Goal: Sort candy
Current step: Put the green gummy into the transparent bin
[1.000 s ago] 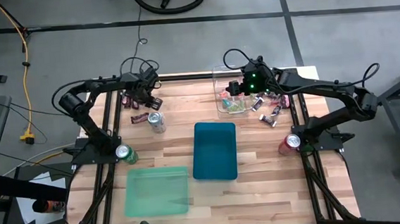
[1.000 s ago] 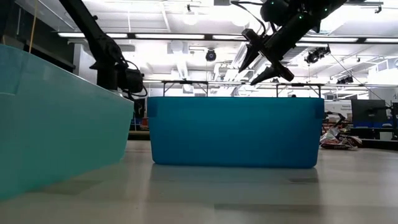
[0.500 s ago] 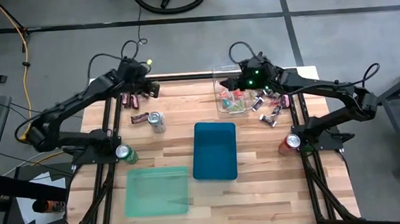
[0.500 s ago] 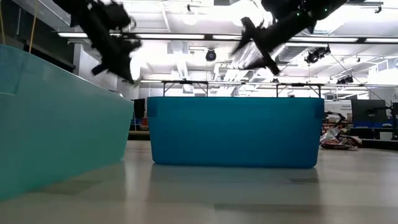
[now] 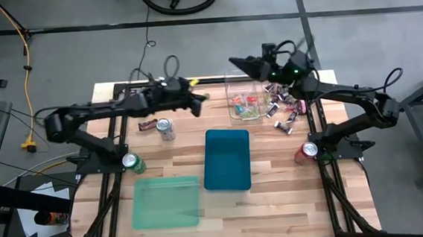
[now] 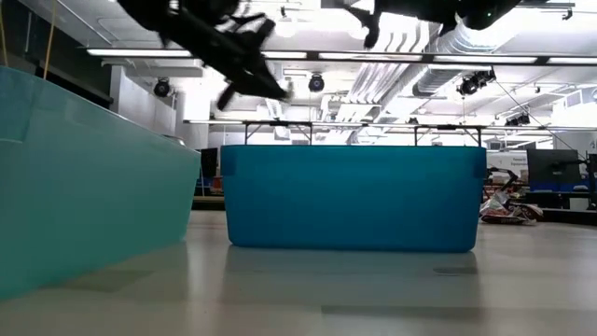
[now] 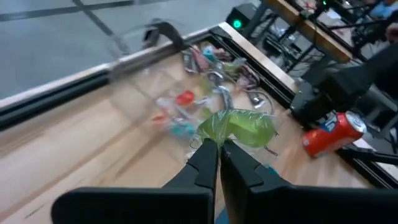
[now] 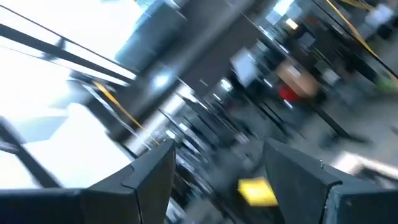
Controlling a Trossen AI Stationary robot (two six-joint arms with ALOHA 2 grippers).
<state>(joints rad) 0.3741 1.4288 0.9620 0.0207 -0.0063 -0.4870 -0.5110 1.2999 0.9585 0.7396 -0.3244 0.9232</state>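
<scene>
Two arms have shifted since a second ago. The left gripper (image 5: 199,99), then low over the dark bars (image 5: 142,105) at the table's far left, now reaches out over the middle of the wooden table (image 5: 276,181), beyond the blue bin (image 5: 227,159), its fingers pinched shut on a green candy (image 7: 239,126) (a crinkly, translucent wrapper, bunched at the fingertips). The right gripper (image 5: 235,61), earlier down at the clear container (image 5: 245,105), is lifted and points away past the far edge, jaws spread wide and holding nothing. Small red, green and blue sweets (image 5: 246,107) lie in the clear container; dark and silver wrapped pieces (image 5: 286,112) are scattered just to its right. No writing can be read on any wrapper.
</scene>
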